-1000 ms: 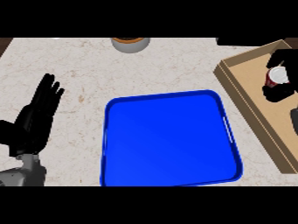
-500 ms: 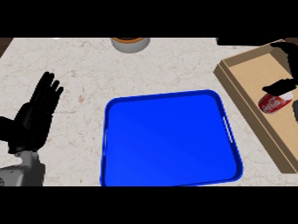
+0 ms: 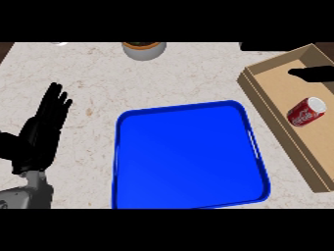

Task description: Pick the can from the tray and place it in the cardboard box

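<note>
Can (image 3: 306, 112): red w/ white lettering and pale end cap, standing upright, on the floor of the cardboard box (image 3: 271, 103). Sits roughly mid-box, apart from the walls; nothing touching it.

Cardboard box: open-topped, shallow, tan, set at an angle on the right side of the worktop (image 3: 90, 83); its right side runs out of view. Near long wall lies just beside the tray's right rim, not touching.

Right robot hand (image 3: 320, 74): black, only part shows, at the box's upper right, above the can and apart from it. Finger stretched out leftward over the box interior; holds nothing, reads as open. Grey forearm edge visible at the right border.

Tray (image 3: 252, 142): blue, rounded-rectangle, raised rim, centre of worktop, slightly skewed. Carries no item.

Left robot hand (image 3: 43, 130): black, at left of view, well apart from tray. Fingers straight and pointing up-view, open, holding nothing; resting. Grey forearm below it at lower-left edge.

Worktop: pale speckled stone look; dark strip beyond its left edge.

Misc.: round grey bowl-like item w/ orange contents (image 3: 143, 48), at top edge, centre, partly cut off; exact type can't tell.
</note>
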